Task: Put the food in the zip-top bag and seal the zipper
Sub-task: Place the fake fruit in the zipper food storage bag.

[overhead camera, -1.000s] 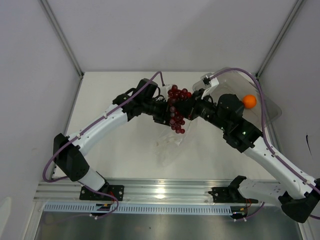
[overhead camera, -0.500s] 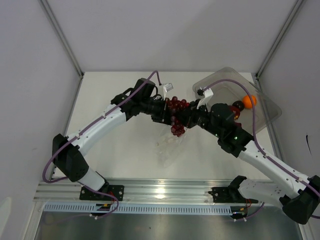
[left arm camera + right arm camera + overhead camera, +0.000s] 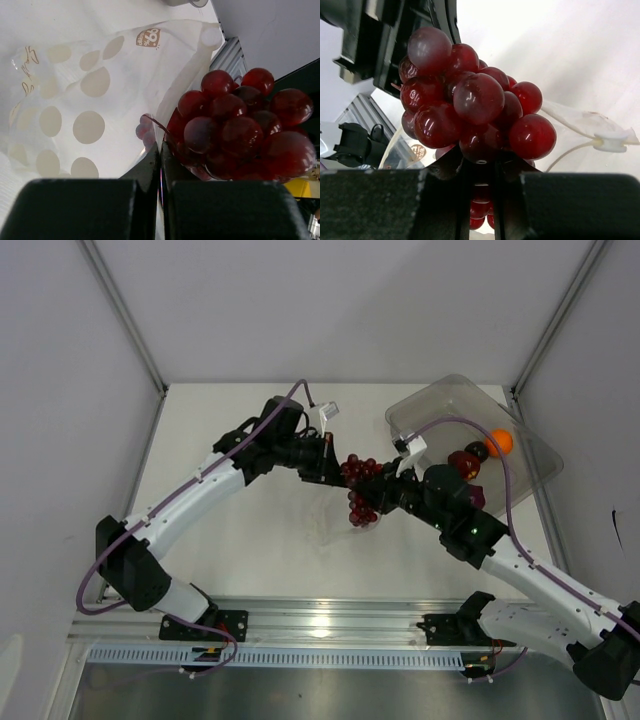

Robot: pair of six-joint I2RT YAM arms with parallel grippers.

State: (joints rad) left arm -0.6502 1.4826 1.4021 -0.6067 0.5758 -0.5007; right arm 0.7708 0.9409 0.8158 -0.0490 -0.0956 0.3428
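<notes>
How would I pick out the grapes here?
On the table, find where the two arms' tips meet. The grapes hang there from the right gripper: a dark red cluster, unlike the single orange ball in the clear bin.

A white matte tabletop (image 3: 250, 550) fills the middle of the overhead view. At its upper right sits a rigid clear rectangular plastic bin (image 3: 450, 402), turned at an angle, its far corner hanging past the table edge. Plain pale grey walls (image 3: 60, 390) close in the left, back and right sides, with slim grey metal frame posts (image 3: 125, 315) running up the two back corners. Along the bottom of the frame lies a silver ribbed aluminium rail (image 3: 330, 618), and just below it a white slotted cable duct (image 3: 330, 655).
</notes>
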